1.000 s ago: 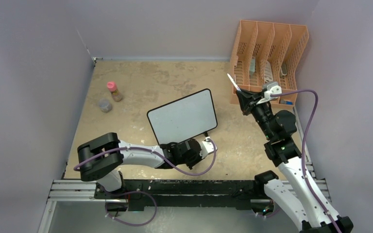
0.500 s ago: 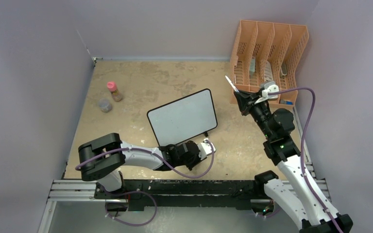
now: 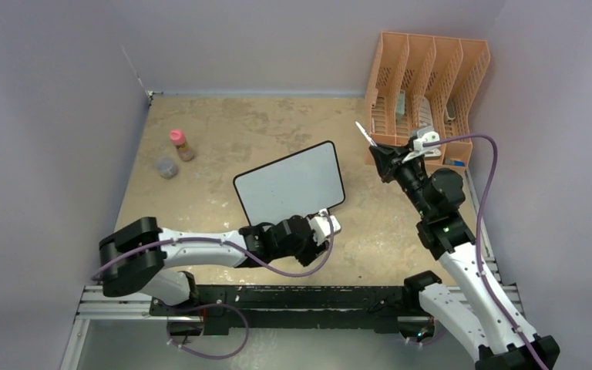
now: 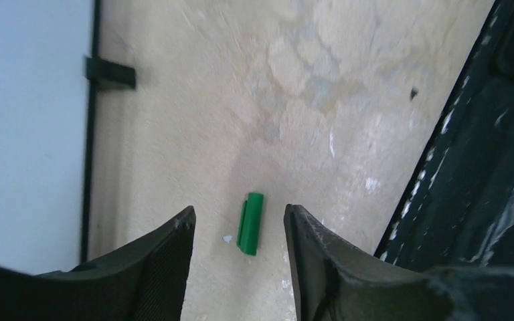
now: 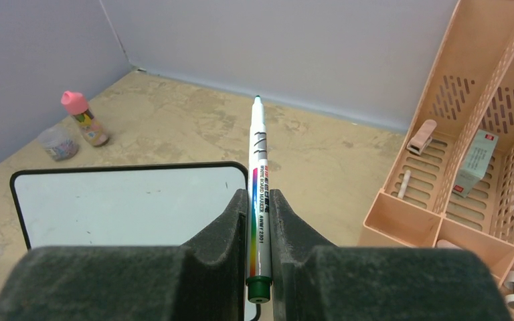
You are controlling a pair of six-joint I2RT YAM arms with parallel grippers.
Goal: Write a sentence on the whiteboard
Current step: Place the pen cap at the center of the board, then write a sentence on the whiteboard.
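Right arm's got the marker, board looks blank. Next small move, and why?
Probably swing the right gripper left and down until the marker tip sits over the whiteboard. The marker is clamped and uncapped, but its tip points away, off to the board's right, and the board shows no lettering. The left gripper hangs open over the green cap.

One each — whiteboard, marker, green cap, rack, bottle, jar.
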